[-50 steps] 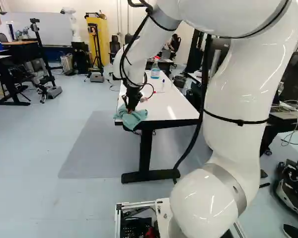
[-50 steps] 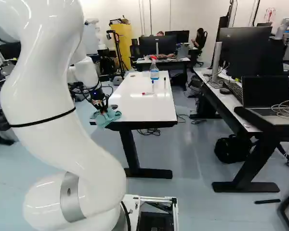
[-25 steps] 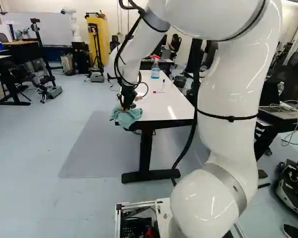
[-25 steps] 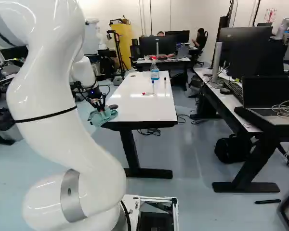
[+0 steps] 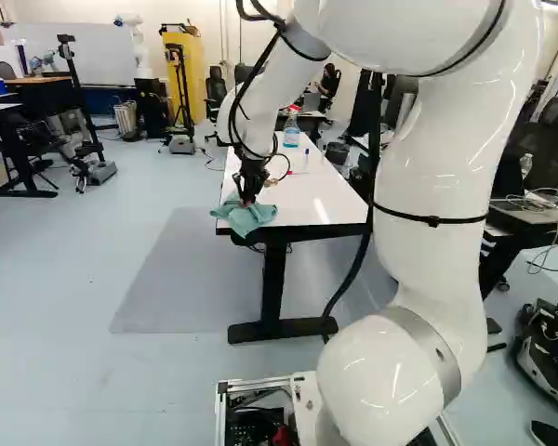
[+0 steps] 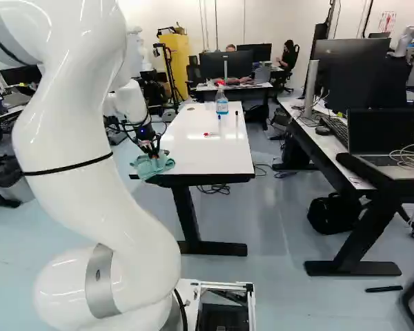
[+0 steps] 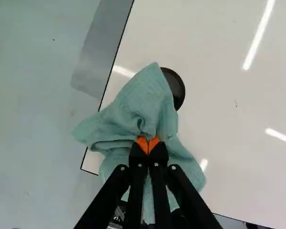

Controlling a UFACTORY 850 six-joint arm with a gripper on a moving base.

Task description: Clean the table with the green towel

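My gripper is low over the near left corner of the white table in the left base view. In the wrist view the gripper has its orange-padded fingertips together, pinching a fold of the green towel. The towel spreads around the fingers, one flap hanging past the table's edge. A dark round disc lies partly under the cloth. The right base view shows the towel draped at that same corner.
A spray bottle stands on the table's far part, with a red marker nearer. To the right is a desk with a laptop. Another robot stands at the back left.
The arm first shifted slightly left over the table's corner, then came back right, carrying the towel in the gripper. The base has stayed put.
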